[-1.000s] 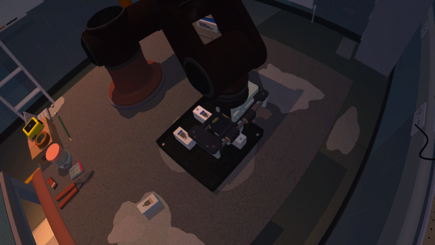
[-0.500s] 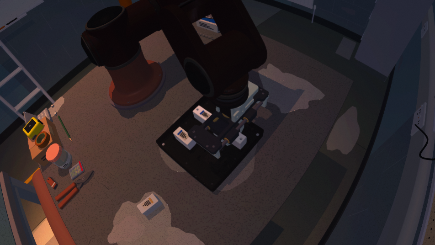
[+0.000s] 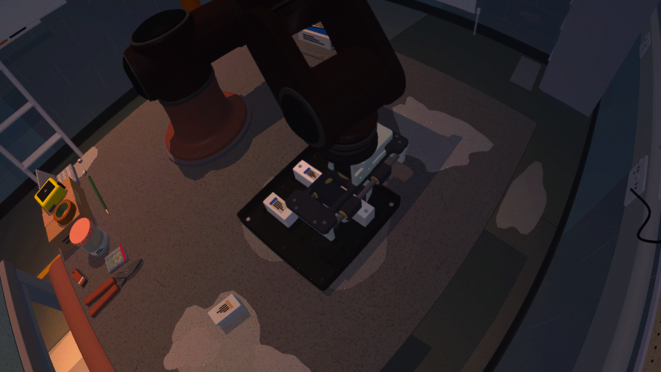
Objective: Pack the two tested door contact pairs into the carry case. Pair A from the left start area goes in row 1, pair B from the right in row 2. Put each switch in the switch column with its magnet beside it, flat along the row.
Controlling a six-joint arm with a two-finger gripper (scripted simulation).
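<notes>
A white piece [image 3: 331,234] lies mostly hidden under my gripper [image 3: 340,196], only its lower corner showing; I cannot tell which part it is. My gripper hangs low over the middle of the black carry case [image 3: 319,217], open and holding nothing. Two white blue-marked blocks [image 3: 307,173] [image 3: 279,209] lie in the case's left column, one per row. A small white block [image 3: 363,213] lies at the case's right side. An orange-marked white block [image 3: 227,310] lies on the tabletop in front of the case. Another blue-marked block [image 3: 316,38] shows through the arm's frame at the back.
Behind the case stands the arm's red base [image 3: 206,125]. At the left lie a pencil [image 3: 98,194], a yellow tape measure [image 3: 50,193], a jar with an orange lid [image 3: 88,236] and red-handled pliers [image 3: 108,289]. A wall curves along the right.
</notes>
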